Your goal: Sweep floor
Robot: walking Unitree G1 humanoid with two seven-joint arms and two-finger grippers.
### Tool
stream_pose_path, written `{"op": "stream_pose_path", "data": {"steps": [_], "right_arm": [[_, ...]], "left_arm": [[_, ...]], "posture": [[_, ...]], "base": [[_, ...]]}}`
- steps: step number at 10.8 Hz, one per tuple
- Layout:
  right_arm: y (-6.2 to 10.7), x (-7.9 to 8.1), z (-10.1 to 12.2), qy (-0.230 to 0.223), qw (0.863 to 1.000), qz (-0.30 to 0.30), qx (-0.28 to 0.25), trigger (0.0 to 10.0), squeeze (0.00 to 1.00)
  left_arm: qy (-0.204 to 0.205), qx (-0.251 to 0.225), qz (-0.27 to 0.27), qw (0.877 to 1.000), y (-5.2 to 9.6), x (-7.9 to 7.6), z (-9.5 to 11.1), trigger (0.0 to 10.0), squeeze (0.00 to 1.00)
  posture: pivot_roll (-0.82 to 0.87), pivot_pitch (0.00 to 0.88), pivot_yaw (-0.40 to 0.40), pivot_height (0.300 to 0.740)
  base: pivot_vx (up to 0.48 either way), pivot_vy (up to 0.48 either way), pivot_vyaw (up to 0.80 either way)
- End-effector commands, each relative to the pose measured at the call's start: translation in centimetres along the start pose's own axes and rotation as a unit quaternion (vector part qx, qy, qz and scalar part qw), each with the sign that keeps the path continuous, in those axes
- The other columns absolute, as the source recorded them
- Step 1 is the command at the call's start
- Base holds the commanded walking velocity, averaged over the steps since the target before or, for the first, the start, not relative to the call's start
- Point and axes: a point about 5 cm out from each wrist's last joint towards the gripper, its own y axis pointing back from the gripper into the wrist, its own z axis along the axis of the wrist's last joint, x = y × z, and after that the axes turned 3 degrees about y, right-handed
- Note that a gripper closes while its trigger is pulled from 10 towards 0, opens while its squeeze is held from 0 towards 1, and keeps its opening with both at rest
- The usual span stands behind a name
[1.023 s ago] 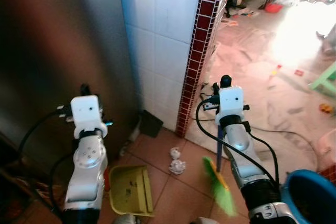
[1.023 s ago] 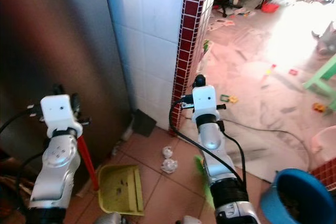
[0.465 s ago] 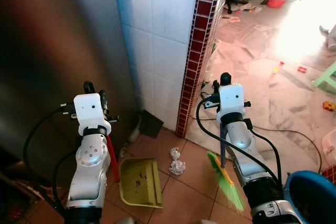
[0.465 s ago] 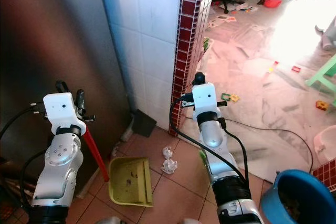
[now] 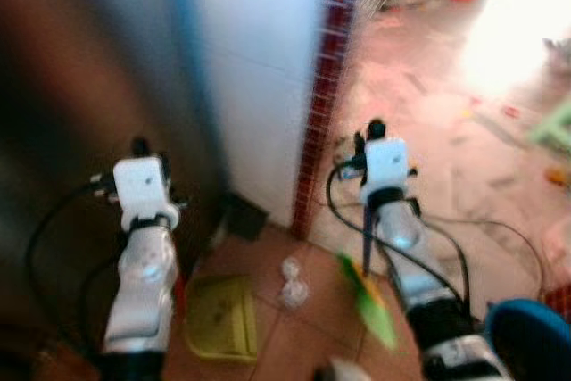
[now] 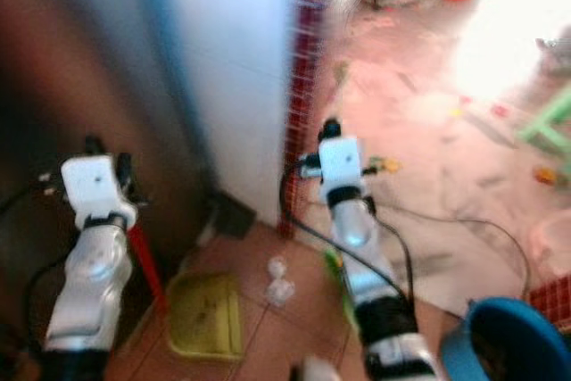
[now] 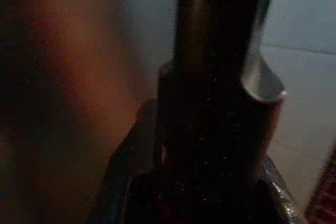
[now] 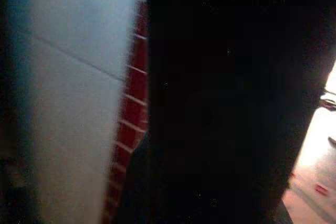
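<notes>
Both eye views are blurred. My left gripper (image 5: 140, 145) is raised in front of the steel surface, shut on the red handle (image 6: 143, 261) of a yellow-green dustpan (image 5: 219, 328) that rests on the terracotta tiles. My right gripper (image 5: 376, 126) is up near the wall corner, shut on the blue handle (image 5: 367, 240) of a broom whose green bristles (image 5: 368, 302) hang by the floor. Crumpled white paper (image 5: 290, 282) lies on the tiles between dustpan and bristles. In the left wrist view a dark pole (image 7: 220, 77) runs between the fingers.
A white tiled wall (image 5: 268, 60) ends in a red tile corner strip (image 5: 323, 78). Dark steel panel (image 5: 80, 86) on the left. A dark object (image 5: 243, 217) leans at the wall base. Blue bucket (image 5: 535, 341) at lower right. A cable and scattered litter lie on the bright floor (image 5: 464, 131) beyond.
The whole picture has shifted and gone blurry, so the camera is moving. Both grippers keep their holds and poses; dustpan, paper and broom sit much as before.
</notes>
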Motion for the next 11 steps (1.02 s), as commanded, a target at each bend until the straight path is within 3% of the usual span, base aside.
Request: {"op": "stream_pose_path", "data": {"steps": [1,3,8,10,11], "right_arm": [[-0.7,0.1,1.6,0.009,0.999,0.005,-0.035,10.0,0.00],[-0.7,0.1,1.5,0.009,0.999,0.004,-0.034,10.0,0.00],[-0.6,-0.3,1.2,0.005,1.000,-0.002,-0.024,10.0,0.00],[-0.7,-0.5,0.9,-0.039,0.999,-0.016,-0.007,10.0,0.00],[-0.6,-0.8,0.8,-0.041,0.999,-0.022,-0.003,10.0,0.00]], "left_arm": [[0.014,-0.035,-0.002,0.999,-0.3,0.1,1.4,10.0,0.00],[0.013,-0.034,0.000,0.999,-0.3,0.1,1.4,10.0,0.00],[-0.016,-0.046,0.007,0.999,-0.3,0.2,1.6,10.0,0.00],[-0.023,-0.037,-0.003,0.999,-0.5,-0.3,1.0,10.0,0.00],[-0.030,-0.035,-0.007,0.999,-0.9,-0.5,0.7,10.0,0.00]], "posture": [[-0.05,0.021,-0.011,0.740],[-0.05,0.020,-0.010,0.740],[-0.05,0.020,-0.013,0.740],[-0.06,0.019,-0.011,0.740],[-0.07,0.020,-0.009,0.740]], "base": [[0.416,0.000,0.00],[0.403,0.000,0.00],[0.000,0.000,0.00],[0.000,0.000,0.00],[0.000,0.000,0.00]]}}
